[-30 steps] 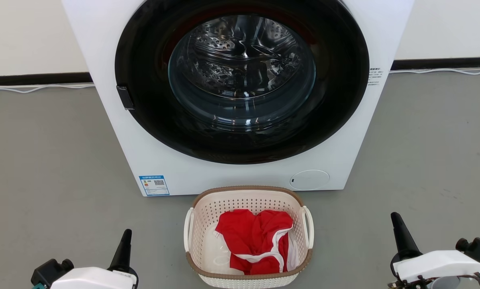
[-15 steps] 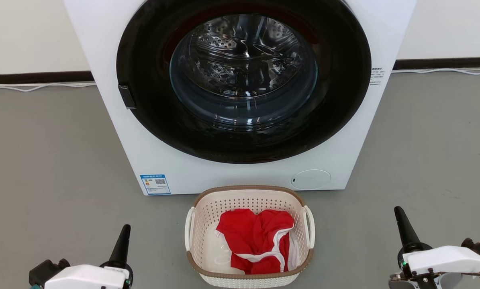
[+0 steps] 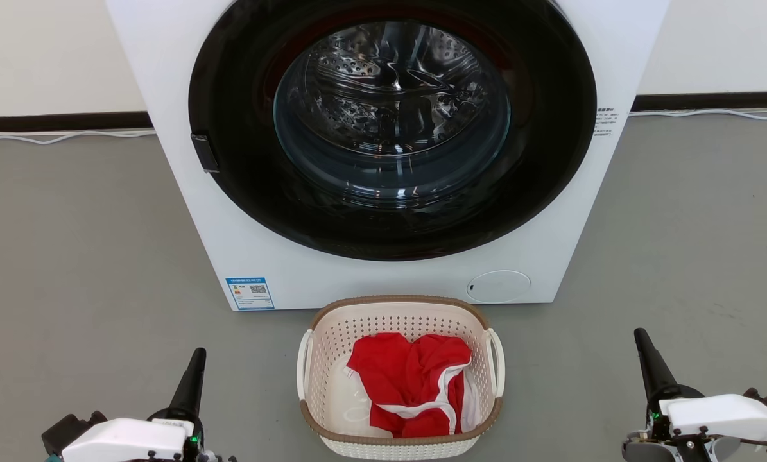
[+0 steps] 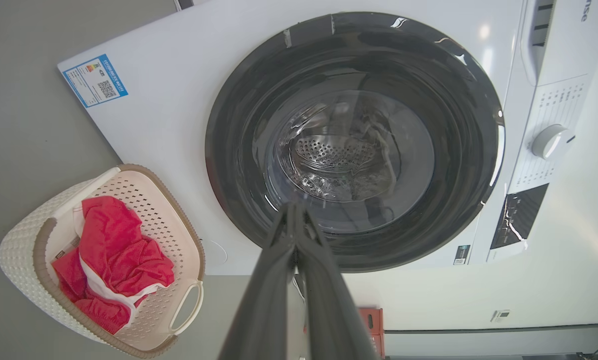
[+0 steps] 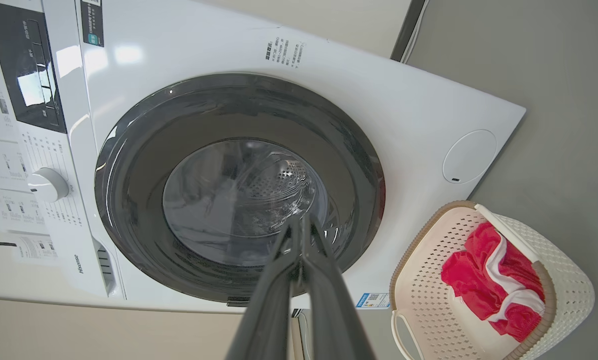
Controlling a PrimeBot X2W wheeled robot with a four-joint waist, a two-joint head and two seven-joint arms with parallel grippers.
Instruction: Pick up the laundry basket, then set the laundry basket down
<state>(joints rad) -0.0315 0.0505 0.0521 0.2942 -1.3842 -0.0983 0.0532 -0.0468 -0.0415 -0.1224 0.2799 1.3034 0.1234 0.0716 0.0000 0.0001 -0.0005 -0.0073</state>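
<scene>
The laundry basket (image 3: 332, 359), cream-white and perforated with a brown rim and two white loop handles, stands on the grey floor just in front of the washing machine. It holds a crumpled red and white garment (image 3: 412, 382). The basket (image 4: 28, 240) also appears low on the left of the left wrist view, and the basket (image 5: 564, 295) sits at the lower right of the right wrist view. My left gripper (image 3: 194, 366) is shut, well to the basket's left. Well to its right, my right gripper (image 3: 645, 346) is shut too. Neither touches the basket.
The white front-loading washing machine (image 3: 242, 256) rises right behind the basket, its round dark door (image 3: 393, 122) shut. A dark skirting strip and pale cables (image 3: 62, 136) run along the back wall. Grey floor (image 3: 68, 256) spreads wide on both sides.
The head view has drifted slightly, shifting the machine and basket a little to the right. Both grippers sit a bit higher in the picture and remain shut.
</scene>
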